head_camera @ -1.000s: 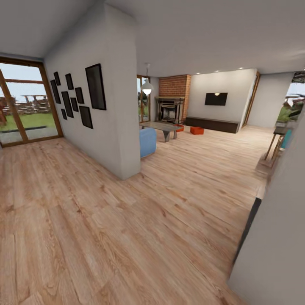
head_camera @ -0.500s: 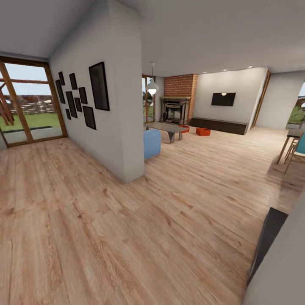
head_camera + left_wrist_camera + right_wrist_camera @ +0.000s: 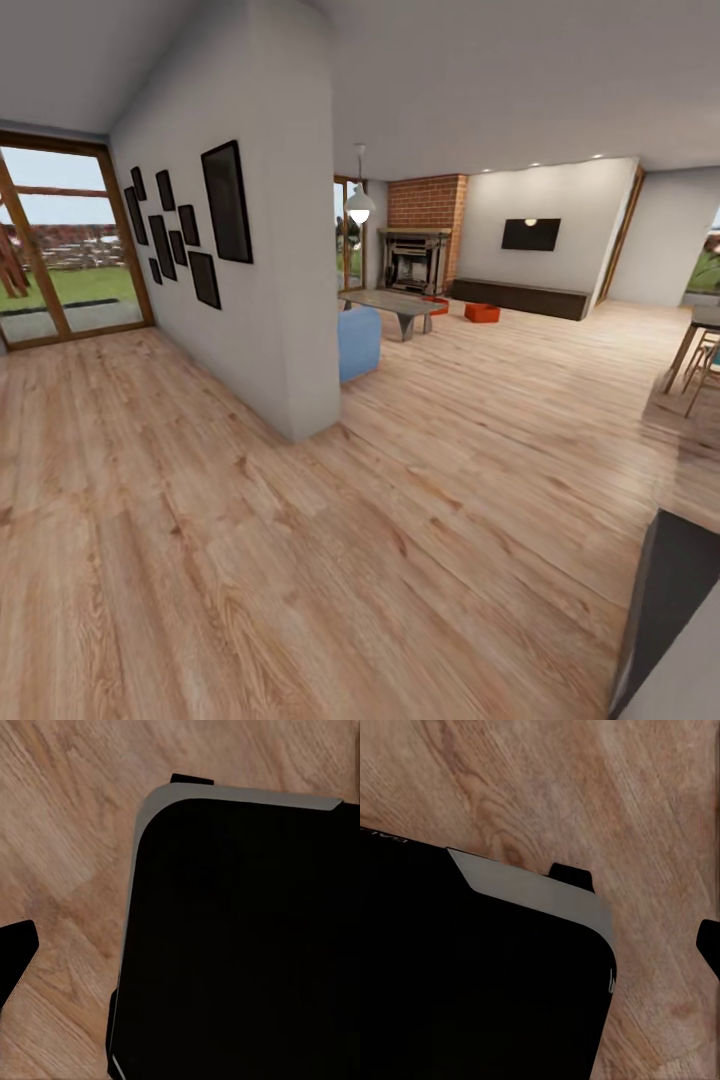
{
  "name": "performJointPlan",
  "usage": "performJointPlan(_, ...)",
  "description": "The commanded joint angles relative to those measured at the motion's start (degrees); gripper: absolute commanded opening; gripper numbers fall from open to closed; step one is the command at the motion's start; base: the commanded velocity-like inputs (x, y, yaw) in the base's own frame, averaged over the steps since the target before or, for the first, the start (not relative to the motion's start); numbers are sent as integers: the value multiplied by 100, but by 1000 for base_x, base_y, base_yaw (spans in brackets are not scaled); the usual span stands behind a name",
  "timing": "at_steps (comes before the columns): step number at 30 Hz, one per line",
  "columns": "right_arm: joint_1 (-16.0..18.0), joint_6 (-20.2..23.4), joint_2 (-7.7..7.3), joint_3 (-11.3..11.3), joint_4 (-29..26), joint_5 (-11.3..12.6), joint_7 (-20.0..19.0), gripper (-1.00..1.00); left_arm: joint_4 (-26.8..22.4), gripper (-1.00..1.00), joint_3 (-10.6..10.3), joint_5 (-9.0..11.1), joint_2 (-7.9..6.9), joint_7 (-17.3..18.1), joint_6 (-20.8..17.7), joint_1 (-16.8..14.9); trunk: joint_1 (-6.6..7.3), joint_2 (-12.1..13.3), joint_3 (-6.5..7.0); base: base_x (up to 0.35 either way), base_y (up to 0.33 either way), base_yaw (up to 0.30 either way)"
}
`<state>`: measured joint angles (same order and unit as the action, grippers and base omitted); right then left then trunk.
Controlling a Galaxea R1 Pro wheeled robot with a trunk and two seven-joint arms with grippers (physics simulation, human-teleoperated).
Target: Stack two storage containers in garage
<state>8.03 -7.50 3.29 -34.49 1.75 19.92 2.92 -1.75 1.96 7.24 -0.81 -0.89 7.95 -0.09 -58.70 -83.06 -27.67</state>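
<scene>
Left wrist view: a black body with a grey rim (image 3: 240, 937) hangs over wood planks; a dark tip shows at one edge, and whether the left fingers are spread or pressed together cannot be told. The right wrist view gives the same picture: a black body with a grey edge (image 3: 472, 975) above the wood-plank floor (image 3: 585, 787), finger state not readable.

Head view: light wood-plank floor (image 3: 350, 540) runs to the living room. Two orange-red containers rest on that floor at its far end: one (image 3: 482, 313) before the low dark cabinet (image 3: 520, 297), the other (image 3: 435, 304) partly hidden behind the glass table (image 3: 390, 303), near the brick fireplace (image 3: 412, 258). A black TV (image 3: 530, 234) hangs on the far wall. A white partition wall (image 3: 270, 250) carries black frames (image 3: 226, 200); a blue sofa end (image 3: 358, 343) sits just beside it.
</scene>
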Motion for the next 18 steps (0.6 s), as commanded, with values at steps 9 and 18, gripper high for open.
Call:
performJointPlan(9, 6, -32, 5, -46, 18, 47, 7, 100, -1, 100, 15, 32, 1, 1, 14, -2, -3, -2, -5, 321, 0, 0)
performJointPlan(18, 6, -32, 5, -41, 18, 47, 7, 100, -1, 100, 15, 32, -1, 1, 14, -4, -3, -2, -5, 321, 0, 0)
